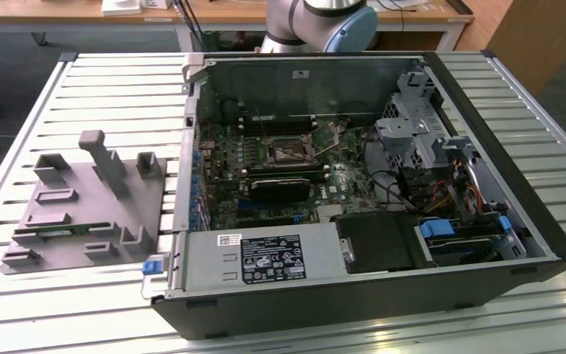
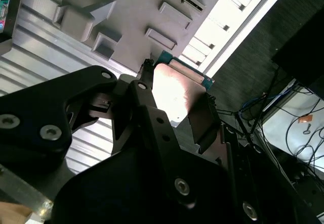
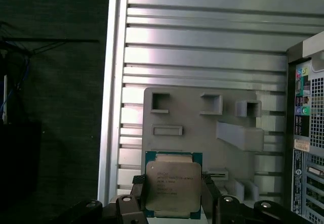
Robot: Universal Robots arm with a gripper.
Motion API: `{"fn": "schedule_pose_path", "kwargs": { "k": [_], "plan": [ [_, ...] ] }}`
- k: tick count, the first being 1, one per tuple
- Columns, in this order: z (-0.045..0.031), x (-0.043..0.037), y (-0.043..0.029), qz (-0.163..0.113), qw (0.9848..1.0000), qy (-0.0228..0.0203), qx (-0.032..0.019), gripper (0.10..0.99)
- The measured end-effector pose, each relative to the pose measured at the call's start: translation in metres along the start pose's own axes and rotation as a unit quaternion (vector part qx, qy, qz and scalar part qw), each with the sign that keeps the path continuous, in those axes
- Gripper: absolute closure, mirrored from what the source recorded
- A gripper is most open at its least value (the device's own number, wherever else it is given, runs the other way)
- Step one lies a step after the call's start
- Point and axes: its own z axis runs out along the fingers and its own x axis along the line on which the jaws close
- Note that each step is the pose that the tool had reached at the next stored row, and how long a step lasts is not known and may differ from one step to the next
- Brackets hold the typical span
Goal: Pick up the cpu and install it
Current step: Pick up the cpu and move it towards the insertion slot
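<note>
There is one cpu [image 3: 173,189], and the jaws hold it. In both wrist views the black fingers [image 3: 137,196] press against two opposite edges of the chip [image 2: 178,88], with its silvery top plate and green border showing between them. The jaws are narrowed to the chip's width.

One slatted metal table [image 1: 106,74] carries everything. On it lies one open computer case [image 1: 362,295], filling the table's middle and the side at the exterior view's right. One grey fixture plate [image 1: 67,195] rests beside the case, near the table's edge at the exterior view's left. One green memory stick [image 1: 55,233] sits in a slot of that plate.

One arm [image 1: 324,22] shows in the exterior view, with its grey and blue joint standing at the table's far edge behind the case. In the first wrist view the held chip hangs above the fixture plate [image 3: 202,120], apart from it, with the case's rear panel [image 3: 306,148] alongside.
</note>
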Motion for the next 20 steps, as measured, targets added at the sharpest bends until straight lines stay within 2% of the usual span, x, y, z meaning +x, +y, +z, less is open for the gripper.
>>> {"fn": "schedule_pose_path", "kwargs": {
  "k": [12, 20],
  "plan": [
    [-0.0129, 0.0, 0.0006, 0.0, 1.0, 0.0, 0.0, 0.557],
    [-0.0188, 0.0, 0.0009, 0.0, 1.0, 0.0, 0.0001, 0.557]
  ]
}}
